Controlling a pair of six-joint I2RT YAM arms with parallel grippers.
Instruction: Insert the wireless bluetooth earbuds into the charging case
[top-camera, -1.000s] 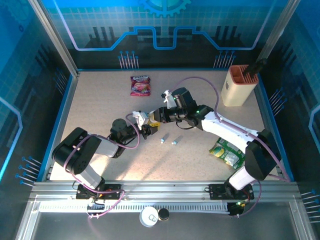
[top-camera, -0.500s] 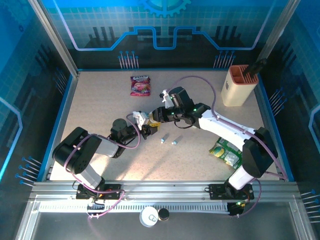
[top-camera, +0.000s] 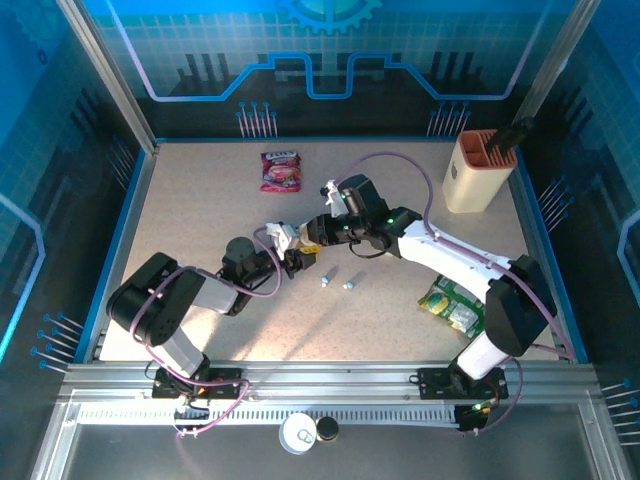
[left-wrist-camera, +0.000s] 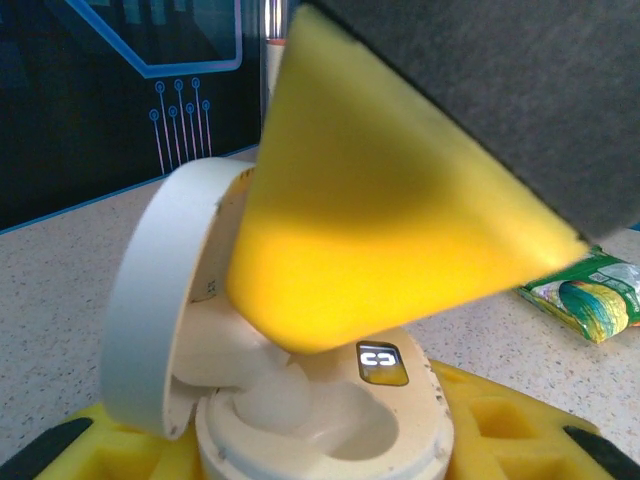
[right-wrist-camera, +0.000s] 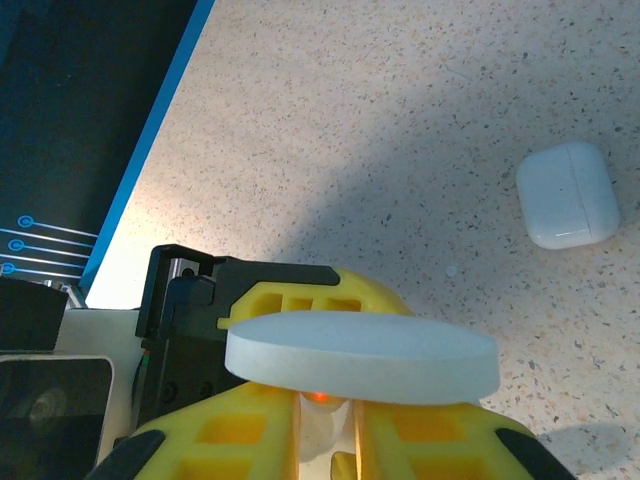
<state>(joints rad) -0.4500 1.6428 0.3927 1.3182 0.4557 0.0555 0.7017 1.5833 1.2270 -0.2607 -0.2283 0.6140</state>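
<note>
Two earbuds (top-camera: 326, 281) wait on the counter (top-camera: 200, 200) while the left hand (top-camera: 292, 262) clamps the open charging case (left-wrist-camera: 330, 440) steady, lid (left-wrist-camera: 150, 300) up. The right hand (right-wrist-camera: 325, 440), nearly closed, bears down on a third earbud (left-wrist-camera: 272, 398) in its socket; whether it grips cannot be told.

Speckled table (top-camera: 200, 220) — on it pink packet (top-camera: 281, 170), green packet (top-camera: 452, 303), beige holder (top-camera: 478, 172), two earbuds (top-camera: 326, 281).

Two tiny pale-blue stemmed plastic earbuds (top-camera: 325, 281) (top-camera: 349, 284) lie just beside the left gripper (top-camera: 294, 262). Two pebble-shaped plastic cases: one open cream case (left-wrist-camera: 320, 440) in that gripper, one closed white case (right-wrist-camera: 567, 194) apart from it. One pink packet (top-camera: 281, 170), one green packet (top-camera: 452, 303), one beige holder (top-camera: 478, 178).
</note>
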